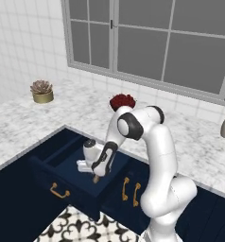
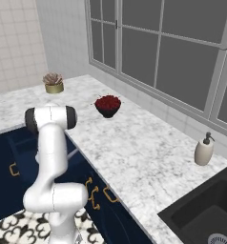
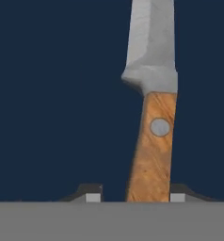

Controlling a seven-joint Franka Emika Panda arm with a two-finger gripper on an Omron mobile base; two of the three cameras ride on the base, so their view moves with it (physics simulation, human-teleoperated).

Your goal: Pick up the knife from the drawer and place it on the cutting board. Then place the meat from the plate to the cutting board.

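- We see the slim knife with a light brown wooden handle and silver blade lying on the floor of the deep navy-blue drawer, which stands pulled out below the white marbled counter.
- In the hand view the two-finger gripper sits low over the handle, its dark fingertips to either side. The handle lies against the right-hand tip and leaves a gap on the left; we cannot tell whether the jaws are clamped on it or only straddling it.
- The off-centre handle is the risk, in our judgement: a closing grip may push the knife sideways or twist it, and a lift could let the blade end droop or slip out.
- A tilted knife might also catch the drawer wall on the way up, since the hand works deep inside.
- The left base view shows the white arm bent down into the open drawer, with the brass-gold curved handle on its front, but the hand hides all but the end of the knife's handle there.
- The right base view adds the dark bowl of red berries and the black sink.
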